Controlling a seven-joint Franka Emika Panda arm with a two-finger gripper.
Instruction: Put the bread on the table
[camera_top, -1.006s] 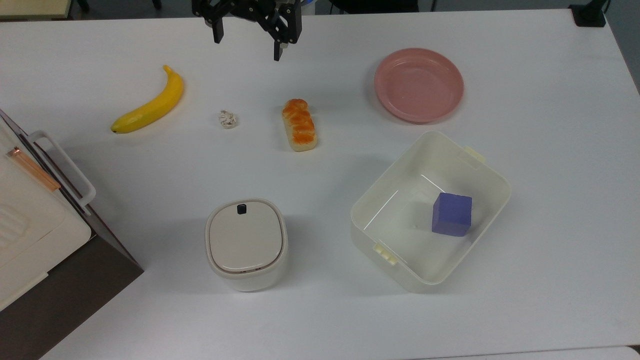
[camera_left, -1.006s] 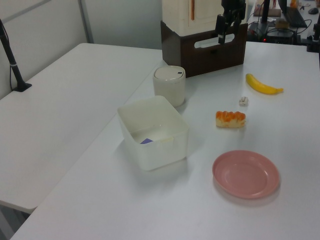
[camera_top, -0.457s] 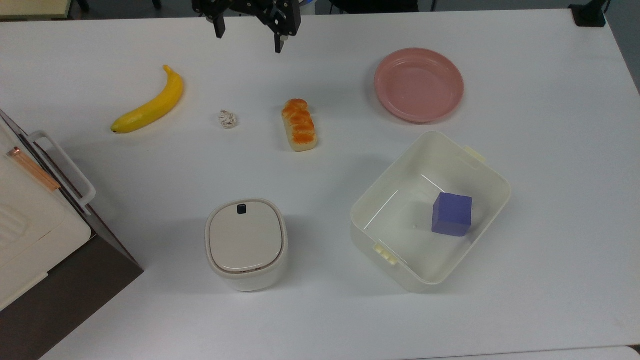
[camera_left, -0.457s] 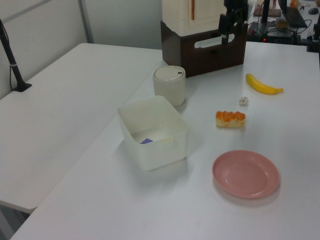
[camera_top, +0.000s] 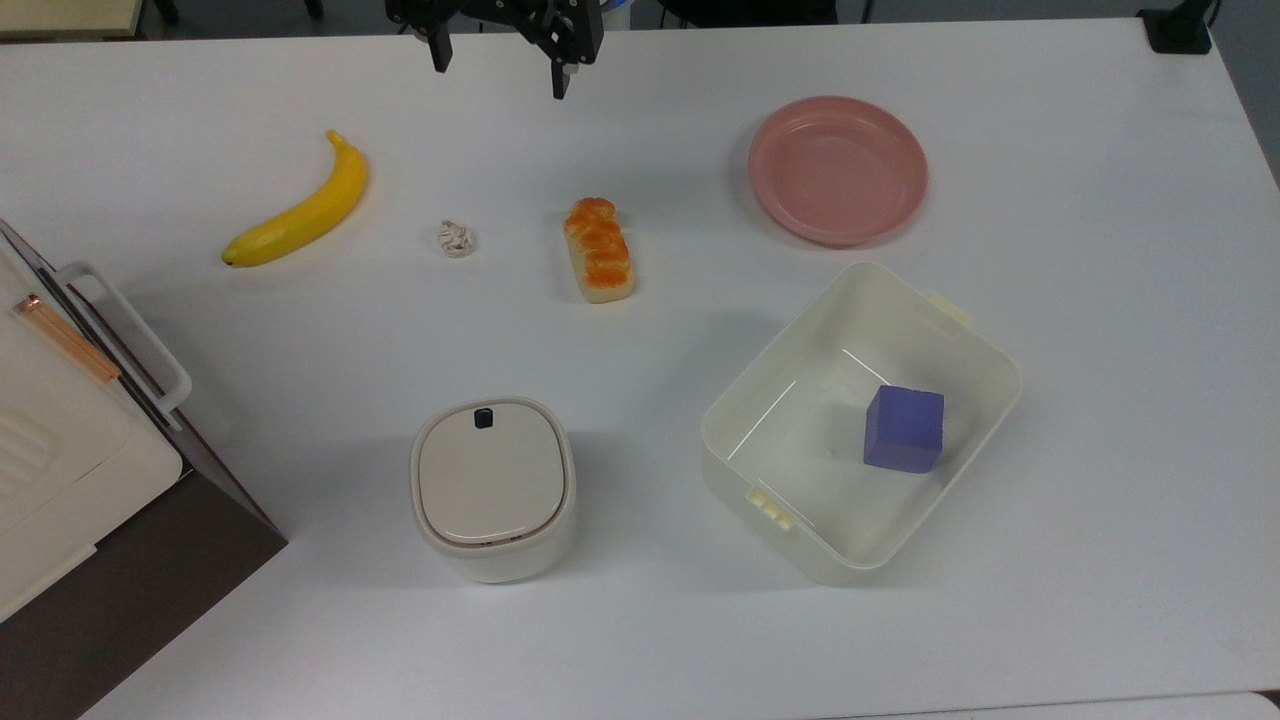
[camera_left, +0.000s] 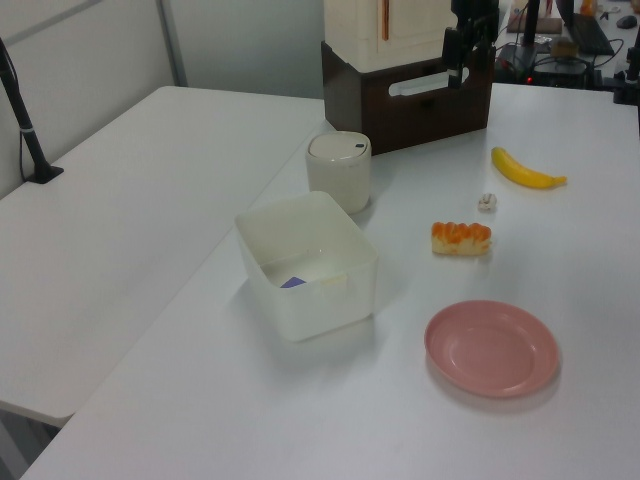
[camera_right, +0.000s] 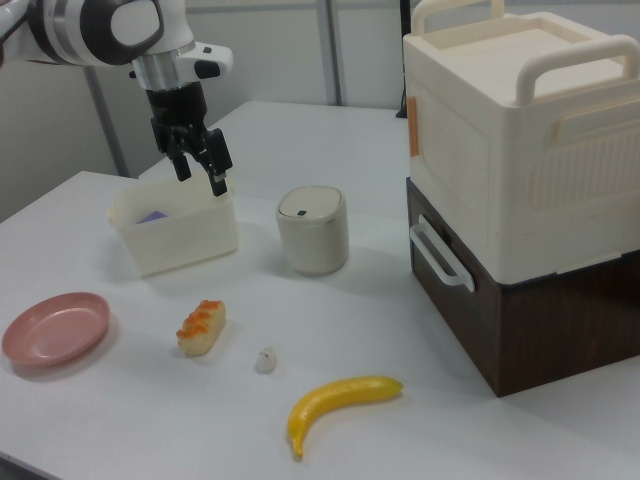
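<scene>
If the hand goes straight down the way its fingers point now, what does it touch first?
Probably bare table. The open hand hangs high, fingers pointing down. In the top view its fingertips lie beyond the bread, on the far side, so it likely misses it, though depth is uncertain.

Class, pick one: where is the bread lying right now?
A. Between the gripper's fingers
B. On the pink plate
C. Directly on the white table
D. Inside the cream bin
C. The bread lies flat on the table, apart from the pink plate, with the open gripper raised clear of it.
</scene>
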